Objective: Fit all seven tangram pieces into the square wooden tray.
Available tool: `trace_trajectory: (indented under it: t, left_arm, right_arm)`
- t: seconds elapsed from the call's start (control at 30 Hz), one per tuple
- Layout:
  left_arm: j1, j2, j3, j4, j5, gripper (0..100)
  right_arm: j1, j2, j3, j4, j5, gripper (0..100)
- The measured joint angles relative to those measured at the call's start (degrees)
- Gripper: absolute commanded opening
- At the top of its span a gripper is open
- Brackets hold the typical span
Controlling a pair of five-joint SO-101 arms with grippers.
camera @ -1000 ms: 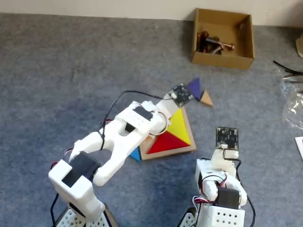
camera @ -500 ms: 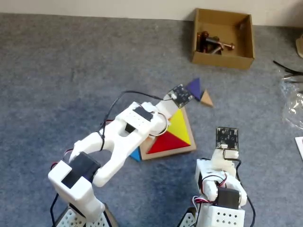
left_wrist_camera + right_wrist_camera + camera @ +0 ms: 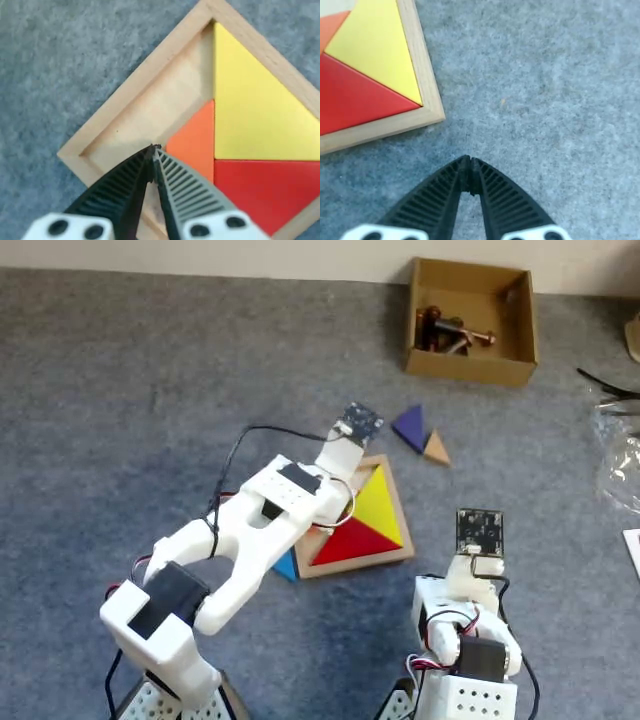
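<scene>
Left gripper pinched shut, empty, over wooden tray bare corner; purple triangle and tan triangle lie beyond tray, seemingly nearer this arm.

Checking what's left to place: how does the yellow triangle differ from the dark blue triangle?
The yellow triangle sits inside the wooden tray against the red triangle; the dark blue triangle lies loose on the carpet beyond the tray, next to a tan triangle. The yellow triangle is clearly larger than the dark blue triangle. Both lie flat.
</scene>
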Motion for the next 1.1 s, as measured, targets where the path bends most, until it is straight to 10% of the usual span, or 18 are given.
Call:
trace_trajectory:
  t: [0.57,1.1]
  left_arm:
    - [0.5,0.1,-12.0,23.3,12.0,1]
    - [-1.0,0.2,-18.8,25.1,-1.7,1]
  right_arm:
    - [0.0,0.0,0.0,0.0,0.0,0.5]
    - [0.0,0.0,0.0,0.0,0.0,0.5]
